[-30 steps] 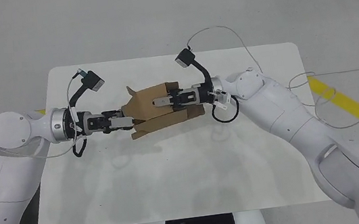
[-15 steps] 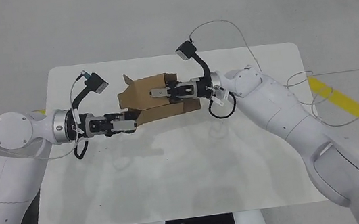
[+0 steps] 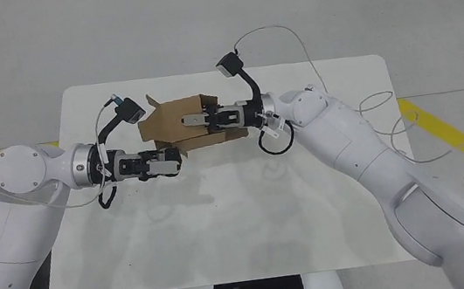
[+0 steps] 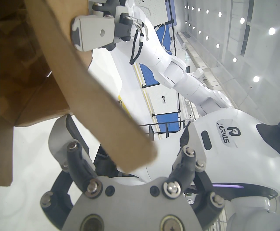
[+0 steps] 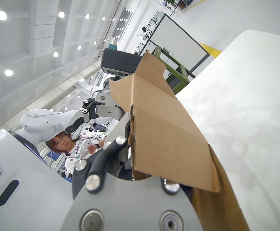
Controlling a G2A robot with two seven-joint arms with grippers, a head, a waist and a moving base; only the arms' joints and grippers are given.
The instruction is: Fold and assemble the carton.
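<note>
The brown carton (image 3: 178,122) hangs partly unfolded above the far middle of the white table (image 3: 312,213), its flaps loose. My right gripper (image 3: 207,119) comes in from the right and is shut on the carton's wall (image 5: 161,135); one finger (image 5: 119,131) shows beside the cardboard and the other is hidden behind it. My left gripper (image 3: 172,159) sits just under the carton's near left corner. Its fingers (image 4: 65,135) stand wide open, and a loose flap (image 4: 98,105) runs between them without being pinched. The right gripper's finger (image 4: 94,32) presses on the cardboard farther off.
The table's near half and both its side areas are bare white surface. Thin cables (image 3: 328,70) loop from the right arm above the table's far right part. A yellow floor line (image 3: 440,121) runs past the table's right edge.
The right gripper has carried the carton leftward and toward the table's far edge, turning it more level. The left gripper stayed nearly in place; the carton's near corner now sits above it.
</note>
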